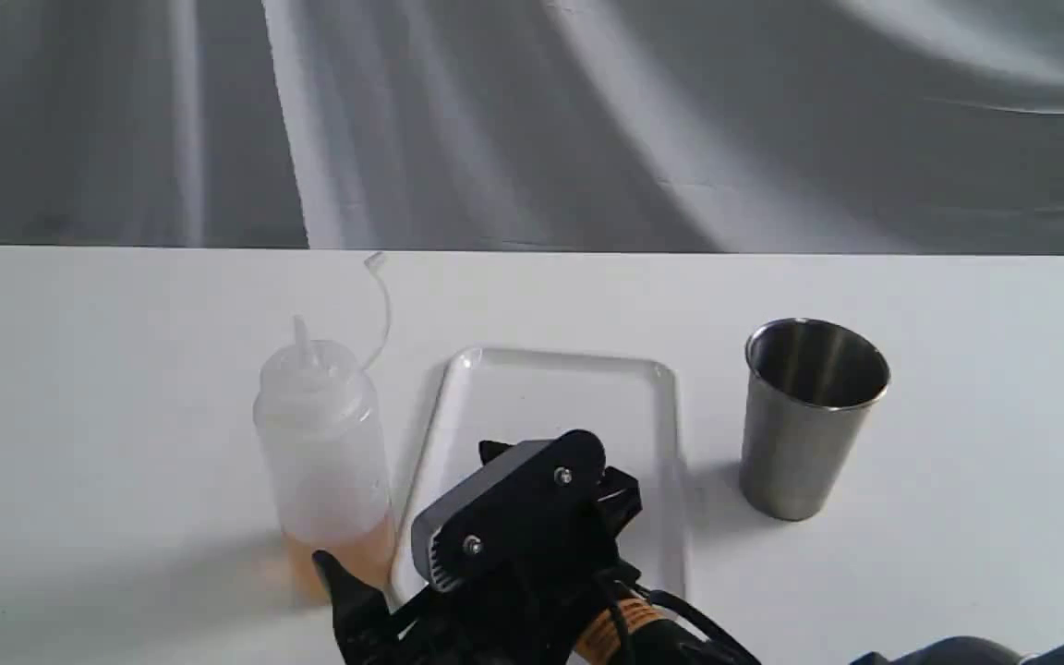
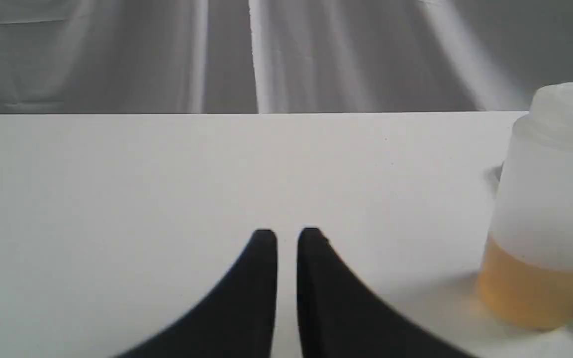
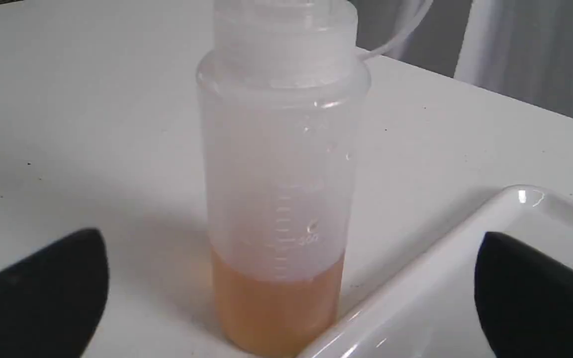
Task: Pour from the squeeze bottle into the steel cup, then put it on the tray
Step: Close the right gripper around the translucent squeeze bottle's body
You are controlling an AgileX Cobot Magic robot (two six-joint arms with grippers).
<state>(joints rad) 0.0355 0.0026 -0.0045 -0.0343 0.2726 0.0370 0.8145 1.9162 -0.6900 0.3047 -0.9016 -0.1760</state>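
Right gripper: nearest the lens, at the approach stage, with nothing gripped.
Squeeze bottle: upright on the table, just beside the left rim of the tray; the pour looks not yet begun.
Tray: nothing stands on it.
Steel cup: upright, right of the tray; no liquid visible inside.
Left to do: grasp, pour, set down.
Right jaws: spread wide, flanking the bottle's base, no contact visible.
Left gripper: nearly closed with a thin gap, holding nothing.
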